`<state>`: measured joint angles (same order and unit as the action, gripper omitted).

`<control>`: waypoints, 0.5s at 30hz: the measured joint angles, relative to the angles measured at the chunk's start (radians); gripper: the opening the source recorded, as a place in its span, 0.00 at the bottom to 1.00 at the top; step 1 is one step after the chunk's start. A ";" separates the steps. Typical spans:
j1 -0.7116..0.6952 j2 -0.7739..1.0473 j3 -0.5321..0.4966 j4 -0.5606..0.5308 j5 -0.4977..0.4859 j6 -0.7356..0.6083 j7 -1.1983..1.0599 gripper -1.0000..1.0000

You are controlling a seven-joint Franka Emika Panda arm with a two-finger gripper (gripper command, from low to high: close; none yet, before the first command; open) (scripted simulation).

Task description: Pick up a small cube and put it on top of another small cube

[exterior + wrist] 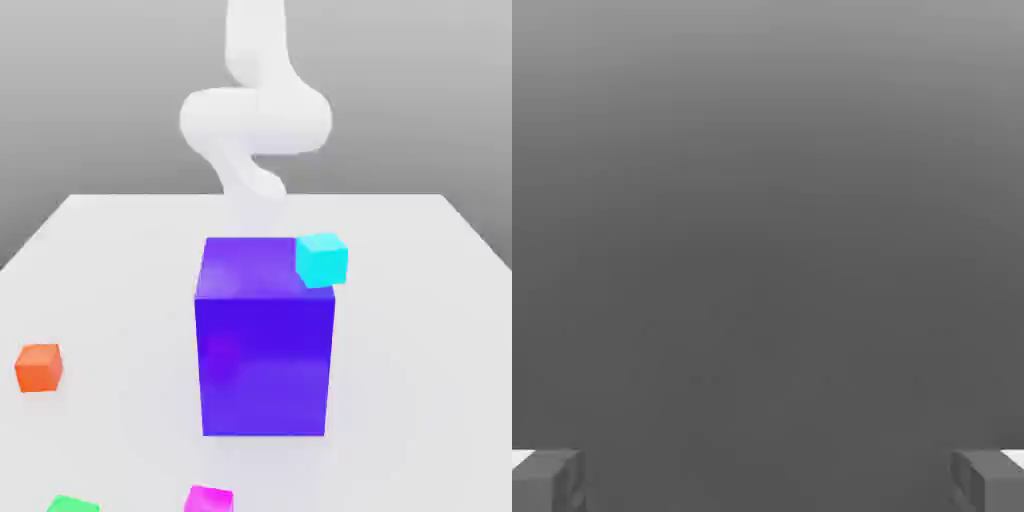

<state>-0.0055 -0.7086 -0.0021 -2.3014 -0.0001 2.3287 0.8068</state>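
The small magenta-pink cube [208, 498] lies on the white table [420, 350] at the front edge of the exterior view, below the big block. The white arm [255, 120] rises behind that block, far from the cube. In the hand view my gripper [768, 482] is open, its grey fingertips [547, 480] wide apart with nothing between them and plain grey ahead. A small cyan cube [321, 259] shows at the block's upper right corner; I cannot tell whether it rests on the block or stands behind it.
A big blue-violet block [264, 340] stands in the middle of the table between the arm and the front cubes. A small orange cube [39, 367] lies at the exterior view's left. A small green cube [72, 504] sits at the front left edge.
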 joint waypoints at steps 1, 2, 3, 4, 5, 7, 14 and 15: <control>-0.002 0.039 -0.001 -0.001 0.000 0.013 0.002 0.50; -0.004 0.077 -0.002 -0.001 0.000 0.025 0.005 0.50; -0.006 0.114 -0.004 -0.002 0.001 0.036 0.007 0.50; -0.008 0.151 -0.005 -0.002 0.001 0.048 0.010 0.50; -0.010 0.187 -0.006 -0.003 0.001 0.060 0.012 0.50; -0.014 0.260 -0.008 -0.004 0.001 0.083 0.017 0.50; -0.025 0.514 -0.019 -0.008 0.004 0.163 0.033 0.50; -0.027 0.550 -0.021 -0.009 0.005 0.175 0.035 0.50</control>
<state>-0.0324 -0.1586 -0.0227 -2.3100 0.0045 2.5035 0.8417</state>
